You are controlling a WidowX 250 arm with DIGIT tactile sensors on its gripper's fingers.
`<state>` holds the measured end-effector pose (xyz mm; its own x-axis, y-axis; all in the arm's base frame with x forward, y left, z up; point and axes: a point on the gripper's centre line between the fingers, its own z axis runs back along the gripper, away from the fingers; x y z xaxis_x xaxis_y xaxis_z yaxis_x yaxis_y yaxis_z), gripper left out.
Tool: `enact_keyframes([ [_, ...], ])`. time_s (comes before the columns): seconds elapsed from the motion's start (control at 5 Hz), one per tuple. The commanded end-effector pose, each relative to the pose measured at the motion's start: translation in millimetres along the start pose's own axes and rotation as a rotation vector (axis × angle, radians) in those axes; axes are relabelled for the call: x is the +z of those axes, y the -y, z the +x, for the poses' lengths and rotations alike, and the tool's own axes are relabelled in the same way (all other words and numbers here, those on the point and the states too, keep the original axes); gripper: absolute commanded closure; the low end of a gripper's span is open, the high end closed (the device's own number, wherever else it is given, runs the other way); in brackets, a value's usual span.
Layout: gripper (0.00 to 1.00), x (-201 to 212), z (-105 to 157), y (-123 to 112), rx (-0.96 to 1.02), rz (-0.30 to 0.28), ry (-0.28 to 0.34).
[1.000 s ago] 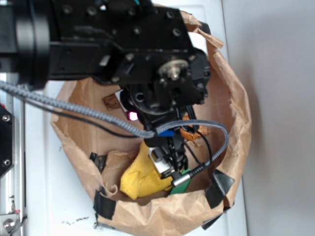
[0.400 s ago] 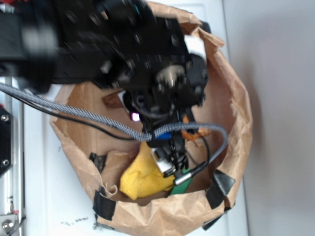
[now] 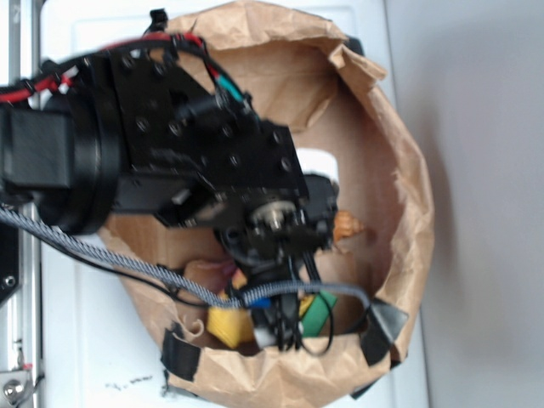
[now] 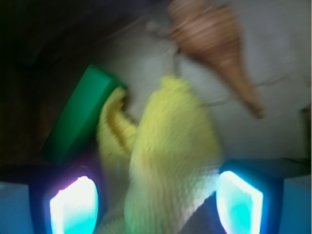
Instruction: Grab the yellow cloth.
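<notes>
Closest to the wrist camera, the two fingers (image 4: 156, 204) stood spread, their glowing pads (image 4: 74, 204) apart at the bottom corners of the picture, nothing pinched between them. Right there between them rose the yellow cloth (image 4: 168, 165), bunched into a soft ridge that ran up and away from the fingertips, its lower end filling most of the gap. Whether either pad touched the fabric could not be told; the picture was blurred.

This looked like the approach step, with the fingers straddling the cloth and the grasp not yet made. The next move, by my reading, called for a short drop onto the bundle and then a close, keeping the ridge centred so the weave got pinched and not just brushed.

Just beyond the left finger, a flat green block (image 4: 78, 114) lay tilted, touching the cloth's folded edge. Closing might catch its corner if the fingers drifted that way. Farther off, past the cloth's far tip and toward the right finger's side, sat an orange seashell (image 4: 214, 53), apart from the fingers.

In the exterior view, the black arm (image 3: 170, 161) hid most of the scene inside the brown paper bag (image 3: 399, 195); patches of cloth (image 3: 225, 325), the green block and the seashell showed around it, on the bag's floor.
</notes>
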<state>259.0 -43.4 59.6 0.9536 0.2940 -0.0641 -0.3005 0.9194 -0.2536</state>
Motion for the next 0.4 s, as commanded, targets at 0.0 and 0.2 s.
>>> enact_keyframes([
  [0.0,0.0,-36.2,2.6,19.7,-0.031,0.052,-0.041],
  [0.2,1.0,-29.0,4.3,17.8,-0.028,0.05,-0.017],
])
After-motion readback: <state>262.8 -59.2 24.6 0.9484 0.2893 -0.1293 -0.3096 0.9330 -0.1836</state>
